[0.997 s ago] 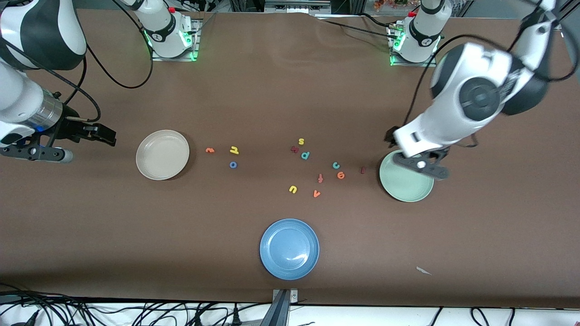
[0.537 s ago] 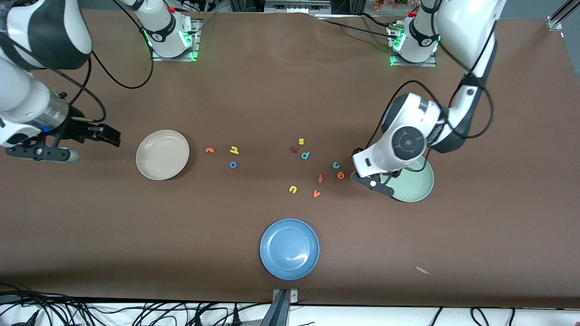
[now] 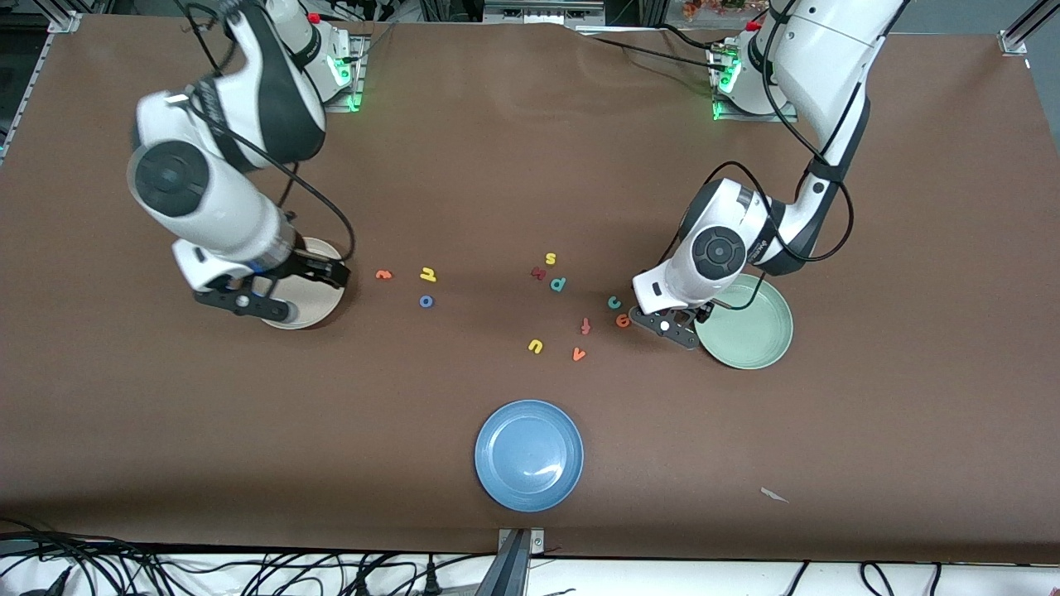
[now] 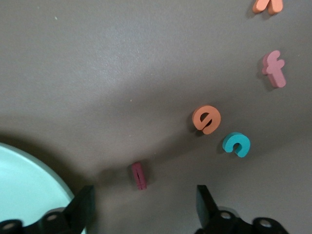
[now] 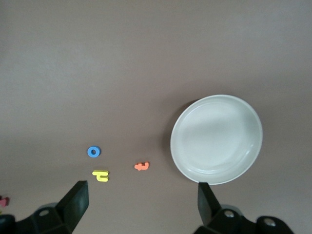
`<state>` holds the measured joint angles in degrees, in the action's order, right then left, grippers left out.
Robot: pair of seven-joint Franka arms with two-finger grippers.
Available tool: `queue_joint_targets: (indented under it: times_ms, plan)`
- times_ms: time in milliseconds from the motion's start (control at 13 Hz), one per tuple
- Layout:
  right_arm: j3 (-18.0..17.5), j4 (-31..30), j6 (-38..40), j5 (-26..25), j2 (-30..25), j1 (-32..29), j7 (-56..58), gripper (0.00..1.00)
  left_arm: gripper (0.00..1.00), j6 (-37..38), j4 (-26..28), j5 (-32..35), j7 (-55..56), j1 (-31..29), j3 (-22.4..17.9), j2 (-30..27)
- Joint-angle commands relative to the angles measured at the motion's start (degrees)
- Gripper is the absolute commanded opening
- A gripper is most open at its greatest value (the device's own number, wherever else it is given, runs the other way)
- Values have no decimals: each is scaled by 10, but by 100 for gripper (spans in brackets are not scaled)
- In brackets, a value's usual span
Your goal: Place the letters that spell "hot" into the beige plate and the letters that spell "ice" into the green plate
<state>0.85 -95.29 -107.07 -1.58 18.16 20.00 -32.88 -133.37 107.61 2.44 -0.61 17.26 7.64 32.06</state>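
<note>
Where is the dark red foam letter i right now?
The dark red foam letter i lies on the table beside the pale green plate, between the open left gripper fingers; front view hides it.

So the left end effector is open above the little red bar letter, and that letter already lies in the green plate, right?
Not quite. The left end effector is open above the red bar letter, but that letter lies on the table beside the green plate, as the left wrist view shows.

Even overhead light, sharp frames, soft shadows beside the arms, and a small glare on the blue plate.
</note>
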Motion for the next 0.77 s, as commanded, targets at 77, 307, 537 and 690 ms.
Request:
queue_joint_targets:
  times_ms: [77,307,537,690]
  plan:
    - [2,-7,-25,41,44,6,-11,99,55,-9,13,15,-1,-3,-2,-6]
    - [3,-29,-81,50,75,28,-11,99,52,-36,12,15,0,-6,-2,11]
    - [2,-99,-160,48,78,29,4,99,49,-52,12,15,0,-7,-3,23]
    - [-1,-139,-196,48,78,33,8,98,30,-53,10,14,0,-7,-3,30]
